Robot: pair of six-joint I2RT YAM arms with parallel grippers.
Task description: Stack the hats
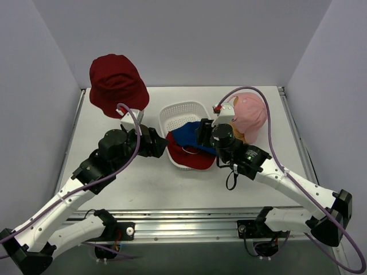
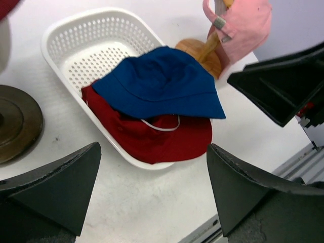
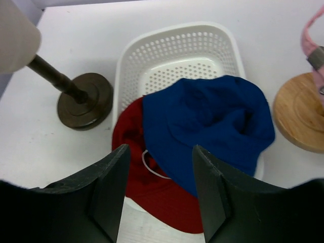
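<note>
The dark red bucket hat [image 1: 114, 83] sits on the mannequin stand at the back left. The blue bucket hat [image 1: 192, 137] lies on the red peaked cap [image 1: 190, 160] in the near end of the white basket [image 1: 182, 112]; the red cap hangs over the near rim. The pink peaked cap [image 1: 251, 114] hangs on a wooden stand at the right. My left gripper [image 1: 162, 148] is open and empty just left of the basket. My right gripper [image 1: 202, 133] is open and empty above the blue hat [image 3: 212, 121].
The mannequin stand's dark round base [image 3: 86, 101] stands left of the basket, its cream head [image 3: 17, 30] above. The wooden stand's round base [image 3: 301, 111] is right of the basket. The left wrist view shows the basket [image 2: 66, 40], blue hat [image 2: 159, 83], red cap [image 2: 152, 136] and pink cap [image 2: 245, 25].
</note>
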